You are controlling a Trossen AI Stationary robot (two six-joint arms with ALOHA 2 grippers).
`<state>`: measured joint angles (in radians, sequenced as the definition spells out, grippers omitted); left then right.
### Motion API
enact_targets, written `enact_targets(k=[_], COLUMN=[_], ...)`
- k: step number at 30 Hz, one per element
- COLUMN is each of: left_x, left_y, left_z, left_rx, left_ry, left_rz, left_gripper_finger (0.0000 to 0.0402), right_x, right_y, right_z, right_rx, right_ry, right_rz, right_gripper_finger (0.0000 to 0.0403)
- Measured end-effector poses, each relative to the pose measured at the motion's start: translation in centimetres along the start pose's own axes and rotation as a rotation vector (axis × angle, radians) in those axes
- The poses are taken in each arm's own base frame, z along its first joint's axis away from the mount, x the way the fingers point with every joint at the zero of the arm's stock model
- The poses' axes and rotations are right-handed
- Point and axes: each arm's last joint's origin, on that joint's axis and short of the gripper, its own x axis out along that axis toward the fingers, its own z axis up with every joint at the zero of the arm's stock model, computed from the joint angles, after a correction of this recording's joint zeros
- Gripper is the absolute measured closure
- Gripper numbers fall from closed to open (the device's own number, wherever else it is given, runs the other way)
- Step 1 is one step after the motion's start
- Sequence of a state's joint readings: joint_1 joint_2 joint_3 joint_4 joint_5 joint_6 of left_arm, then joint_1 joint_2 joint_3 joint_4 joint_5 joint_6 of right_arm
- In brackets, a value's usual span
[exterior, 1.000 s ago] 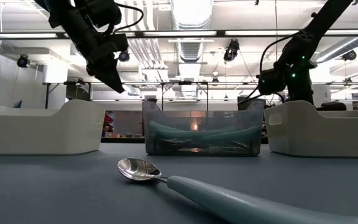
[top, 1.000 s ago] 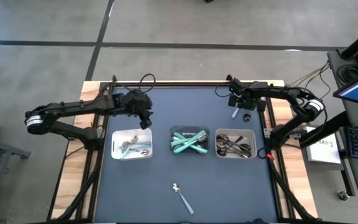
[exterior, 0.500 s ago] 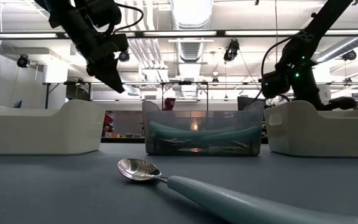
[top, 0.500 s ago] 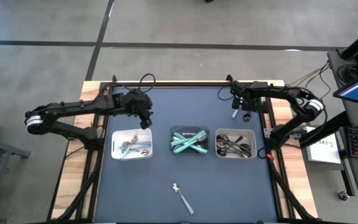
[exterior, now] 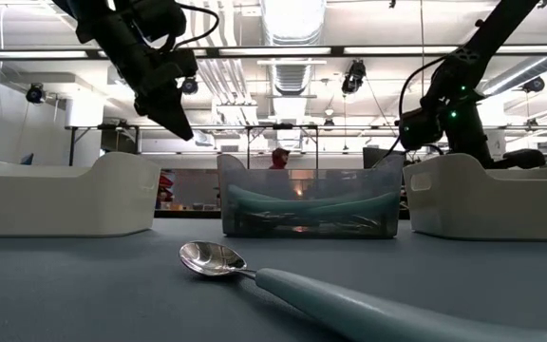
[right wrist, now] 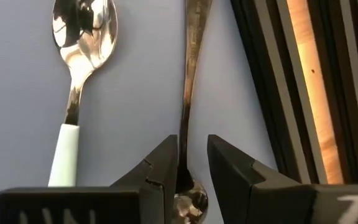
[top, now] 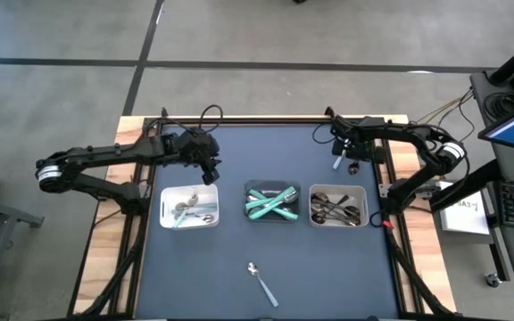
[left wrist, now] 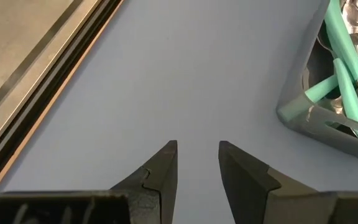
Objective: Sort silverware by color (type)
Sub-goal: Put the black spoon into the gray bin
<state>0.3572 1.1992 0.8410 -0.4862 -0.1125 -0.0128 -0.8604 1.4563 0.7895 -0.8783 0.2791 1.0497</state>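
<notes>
My right gripper is open at the table's far right. Its fingers stand on either side of an all-silver spoon's shaft, close to the bowl. A spoon with a pale teal handle lies flat beside it. My left gripper is open and holds nothing; it hangs over bare table past the left tray. Another teal-handled spoon lies flat near the table's near edge, large in the low view. My right gripper comes from above with one finger on each side of the silver spoon's shaft, which lies flat on the table. Whether a finger touches the shaft, I cannot tell.
Three small trays stand in a row mid-table: the left one holds pale-blue-handled pieces, the middle one teal-handled pieces, the right one dark and shiny pieces. The table's right rail runs close beside the right gripper.
My right gripper has shifted a little toward the table's right edge, from over the teal-handled spoon to over the silver one.
</notes>
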Motion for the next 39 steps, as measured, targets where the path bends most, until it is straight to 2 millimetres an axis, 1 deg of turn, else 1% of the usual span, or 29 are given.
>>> enact_targets(k=[6, 12, 17, 20, 24, 31, 33, 37, 39], left_x=[0.2, 0.3, 0.3, 0.3, 0.3, 0.3, 0.3, 0.3, 0.4], left_y=[0.0, 0.0, 0.0, 0.0, 0.0, 0.0, 0.0, -0.1, -0.1], left_z=[-0.3, -0.5, -0.5, -0.5, -0.5, -0.3, -0.3, -0.4, -0.6], left_rx=[0.001, 0.003, 0.003, 0.004, 0.004, 0.001, -0.009, -0.025, -0.024], left_ry=[0.011, 0.016, 0.017, 0.017, 0.017, 0.002, 0.002, 0.005, 0.007], left_rz=[0.000, 0.000, 0.000, 0.000, 0.000, -0.001, -0.001, -0.008, -0.022], left_gripper_finger=[0.0302, 0.0302, 0.0302, 0.0302, 0.0302, 0.0302, 0.0302, 0.0302, 0.0302], right_x=[0.2, 1.6, 3.0, 3.4, 3.2, 1.9, 1.5, 0.5, 0.2], right_y=[0.1, 0.7, 1.6, 2.1, 2.4, 2.1, 1.9, 2.0, 2.0], right_z=[0.0, -0.2, -1.0, -1.6, -2.2, -2.0, -1.9, -1.8, -1.9], right_rx=[0.043, 0.034, -0.040, -0.089, -0.113, -0.106, -0.106, -0.091, -0.101], right_ry=[0.000, 0.033, 0.058, 0.044, -0.002, -0.028, -0.039, -0.027, -0.014], right_rz=[-0.004, -0.051, -0.102, -0.125, -0.134, -0.078, -0.056, 0.035, 0.060], right_gripper_finger=[0.0321, 0.0321, 0.0321, 0.0323, 0.0328, 0.0331, 0.0342, 0.0383, 0.0389])
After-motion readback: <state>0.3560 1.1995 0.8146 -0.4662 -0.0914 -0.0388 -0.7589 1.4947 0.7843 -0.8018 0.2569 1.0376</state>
